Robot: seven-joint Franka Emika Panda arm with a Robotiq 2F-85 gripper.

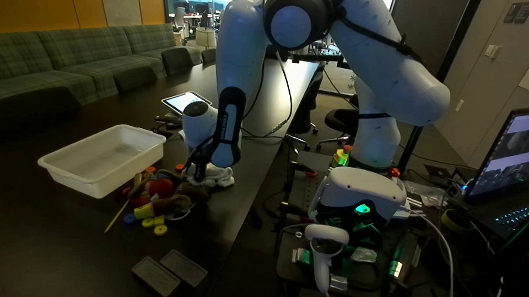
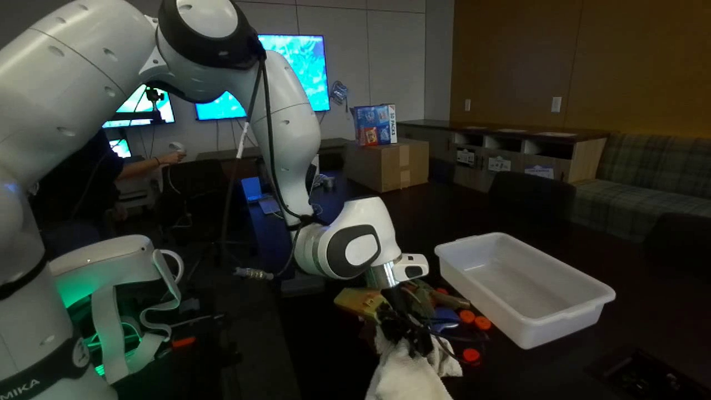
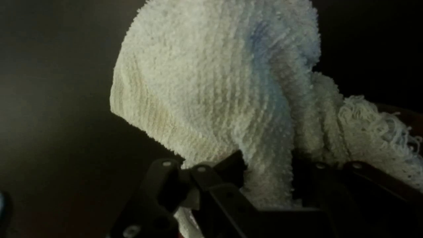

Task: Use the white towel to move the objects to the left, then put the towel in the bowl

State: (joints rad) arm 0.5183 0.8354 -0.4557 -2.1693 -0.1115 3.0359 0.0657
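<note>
The white towel hangs bunched in my gripper at the pile's edge nearest the robot base; it also shows in an exterior view. In the wrist view the towel has blue stains, and a fold of it is pinched between both fingers of the gripper. The objects lie in a heap beside it: a red ball, a brown item, a yellow cup, yellow rings and orange discs. A pale rim shows partly under the heap; I cannot tell whether it is a bowl.
A white rectangular tub stands right beside the heap, its inside bare. Two grey blocks lie nearer that camera. A tablet and dark cables lie behind the wrist. A thin yellow stick juts from the heap. The table edge is close.
</note>
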